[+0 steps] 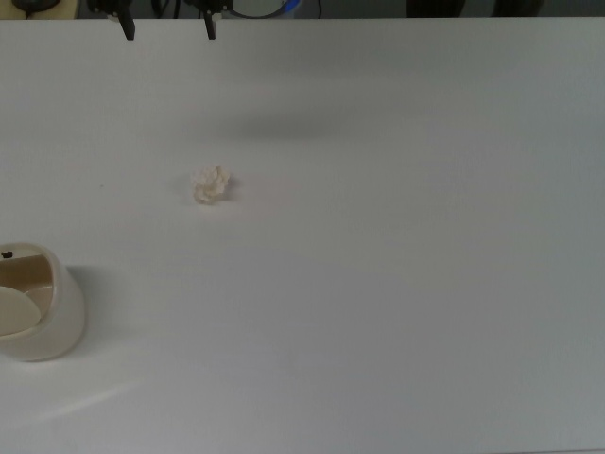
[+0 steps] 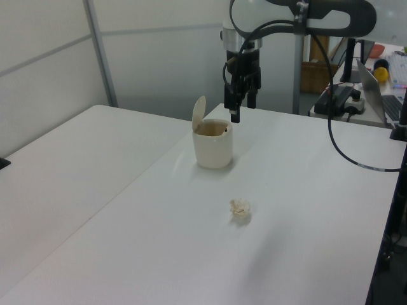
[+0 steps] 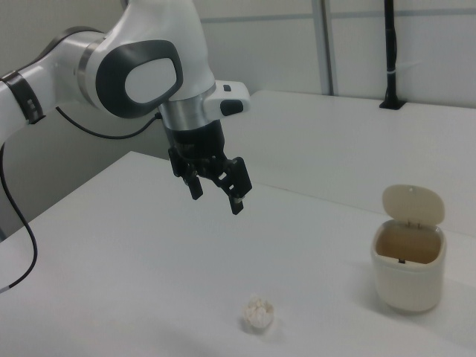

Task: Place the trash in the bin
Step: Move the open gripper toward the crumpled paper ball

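**Currently: trash on tabletop, bin open, fingers empty**

The trash (image 3: 259, 313), a small crumpled off-white wad, lies loose on the white tabletop (image 3: 111, 253), with nothing touching it. The bin (image 3: 407, 274), a cream container with its hinged lid standing upright, sits well apart from the wad, toward the right view's right. In the top view the bin (image 1: 38, 303) is at the top view's left edge, the trash (image 1: 212, 183) nearer the centre. The gripper (image 3: 216, 197) hangs in the air above the tabletop, well clear of both items. Its fingers (image 3: 236, 202) are spread apart and hold nothing. In the left view the gripper (image 2: 242, 109) shows above and to the right of the bin (image 2: 213, 147), while the trash (image 2: 240, 209) lies nearer the camera.
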Tool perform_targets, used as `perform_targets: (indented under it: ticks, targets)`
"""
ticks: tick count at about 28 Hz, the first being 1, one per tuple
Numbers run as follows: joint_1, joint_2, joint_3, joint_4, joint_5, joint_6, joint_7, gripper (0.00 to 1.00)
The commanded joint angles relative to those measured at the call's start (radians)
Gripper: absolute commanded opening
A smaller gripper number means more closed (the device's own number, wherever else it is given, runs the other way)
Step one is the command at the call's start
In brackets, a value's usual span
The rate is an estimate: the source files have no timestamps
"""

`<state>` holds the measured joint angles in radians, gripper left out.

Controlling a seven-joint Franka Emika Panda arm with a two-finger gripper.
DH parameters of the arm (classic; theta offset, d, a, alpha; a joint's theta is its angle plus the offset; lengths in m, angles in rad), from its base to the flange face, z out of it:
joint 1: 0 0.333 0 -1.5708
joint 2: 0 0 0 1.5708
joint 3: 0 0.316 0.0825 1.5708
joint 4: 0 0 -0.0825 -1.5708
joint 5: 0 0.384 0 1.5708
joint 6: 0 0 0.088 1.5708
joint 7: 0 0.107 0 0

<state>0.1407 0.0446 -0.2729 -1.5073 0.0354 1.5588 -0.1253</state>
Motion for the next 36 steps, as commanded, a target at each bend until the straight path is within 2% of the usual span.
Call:
perform_targets:
  ticks: [1,5,8,19,28,31,36]
  targets:
    - [0.002,-0.009,-0.011,-0.001,0.021,-0.008,-0.020,1.00]
    - [0.002,-0.008,-0.009,-0.008,0.021,-0.008,-0.020,1.00]
    - [0.000,-0.006,-0.011,-0.046,0.023,0.019,-0.022,1.00]
    - [-0.006,-0.008,-0.017,-0.254,0.012,0.214,-0.011,1.00]
    - [0.002,-0.008,-0.011,-0.376,-0.003,0.343,-0.005,1.00]
    - [0.005,-0.003,-0.011,-0.425,-0.015,0.426,0.036,1.00]
    - [0.008,0.049,-0.011,-0.447,-0.040,0.500,0.070,1.00]
